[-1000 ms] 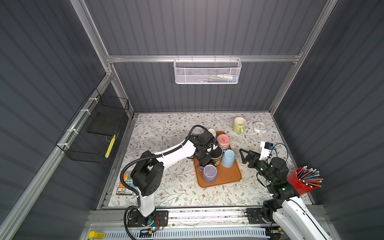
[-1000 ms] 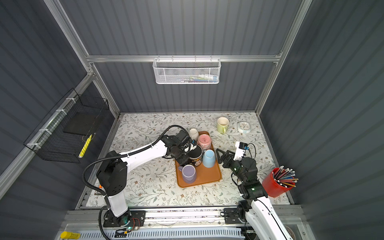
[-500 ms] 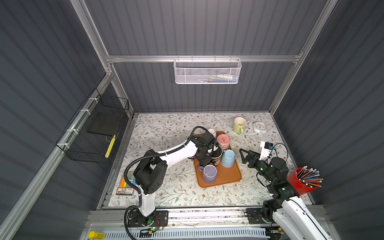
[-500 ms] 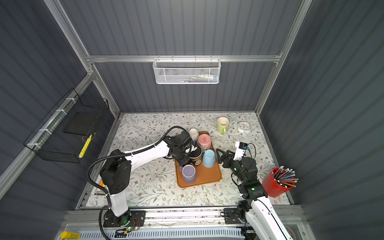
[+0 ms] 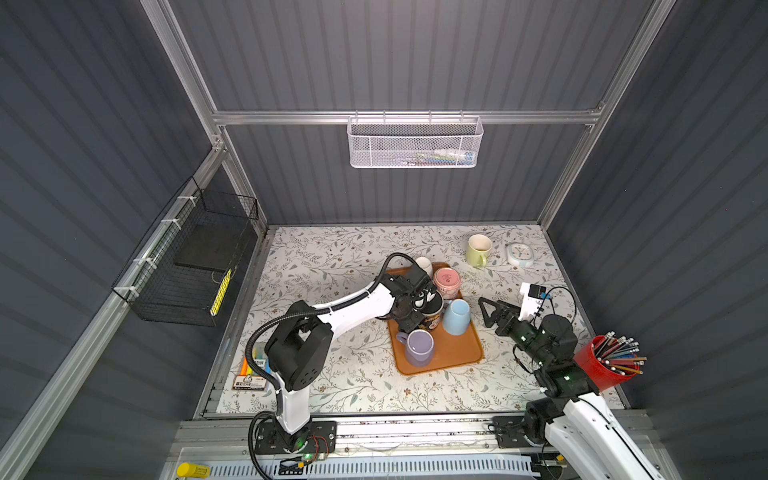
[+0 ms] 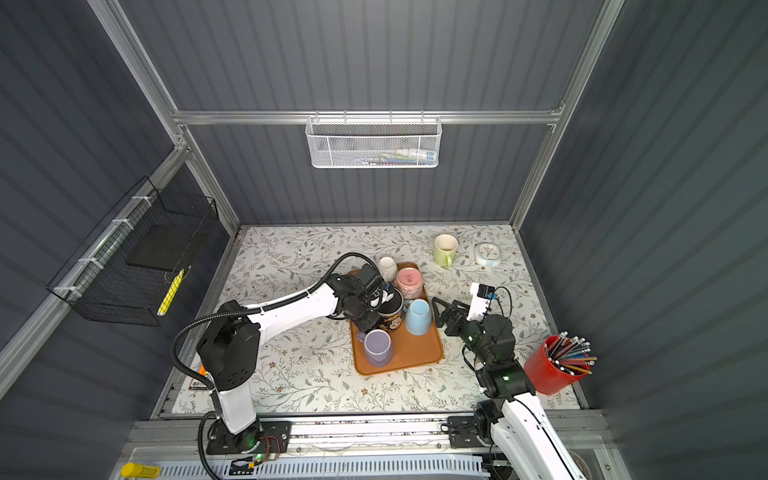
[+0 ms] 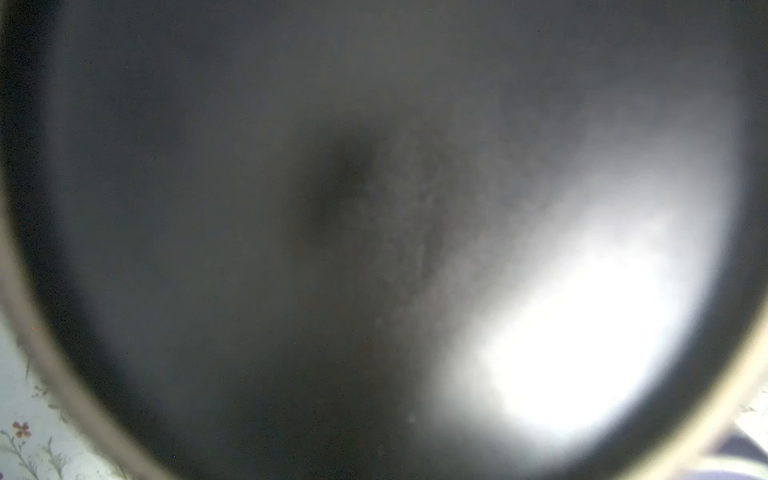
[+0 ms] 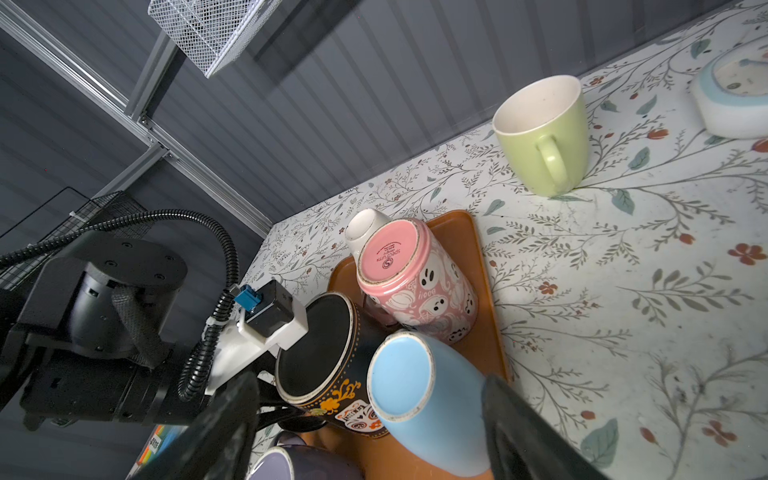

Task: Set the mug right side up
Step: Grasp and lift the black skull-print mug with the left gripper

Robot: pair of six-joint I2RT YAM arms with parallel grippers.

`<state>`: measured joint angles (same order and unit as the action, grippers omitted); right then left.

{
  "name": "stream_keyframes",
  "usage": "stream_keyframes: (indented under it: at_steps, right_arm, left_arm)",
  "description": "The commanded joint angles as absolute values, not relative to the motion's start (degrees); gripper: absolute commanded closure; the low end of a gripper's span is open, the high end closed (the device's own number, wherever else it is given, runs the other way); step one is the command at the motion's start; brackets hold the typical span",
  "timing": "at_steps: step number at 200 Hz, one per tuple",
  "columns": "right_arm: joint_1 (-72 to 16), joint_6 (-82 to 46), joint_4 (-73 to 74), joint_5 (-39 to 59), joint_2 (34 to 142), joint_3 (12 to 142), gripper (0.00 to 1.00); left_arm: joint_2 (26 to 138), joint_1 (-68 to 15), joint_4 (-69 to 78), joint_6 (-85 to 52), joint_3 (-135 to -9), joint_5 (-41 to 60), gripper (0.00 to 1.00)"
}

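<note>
Left gripper (image 6: 374, 316) at black mug (image 6: 394, 319)

Forward-reaching left gripper (image 5: 409, 321) held low, fingers hidden, possibly closed, right gripper (image 5: 484, 312) fingers (image 8: 523, 432) spread wide

Dark grey ribbed walls (image 5: 415, 62) enclose a floral-patterned table (image 5: 332, 257). A white mesh basket (image 5: 415, 143) hangs from an aluminium rail (image 5: 291, 117); a black wire basket (image 5: 195, 266) hangs below-left of it.

The upturned base of the pink ghost mug (image 8: 388, 253), at the far edge of the orange tray (image 8: 457, 232), reads "spectrum" beneath a circled S; its side appears to read "Boo!!".
</note>
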<state>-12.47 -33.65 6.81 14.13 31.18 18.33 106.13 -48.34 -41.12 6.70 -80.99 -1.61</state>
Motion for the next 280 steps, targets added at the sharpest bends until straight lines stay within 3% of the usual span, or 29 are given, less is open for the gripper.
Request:
stream_keyframes:
  at_steps: [1, 157, 225, 280]
  right_arm:
    - [-12.74, -33.51, 7.91, 15.87, 31.50, 19.55, 0.17]
    - [-12.74, -32.44, 6.12, 28.71, 30.08, 25.83, 0.16]
    - [-12.57, -37.78, 11.43, 36.87, 28.82, 24.68, 0.14]
    - [-12.57, -45.60, 26.31, 45.97, 31.97, 22.45, 0.12]
  left_arm:
    - [100.16, -48.61, -38.77, 5.10, -79.71, -1.28, 1.00]
    - [82.34, -47.93, -31.47, -0.52, -80.33, 3.60, 1.00]
    - [75.74, -39.27, -18.64, -12.54, -82.72, 18.39, 1.00]
    - [75.53, -38.14, -3.92, -22.22, -82.22, 28.59, 1.00]
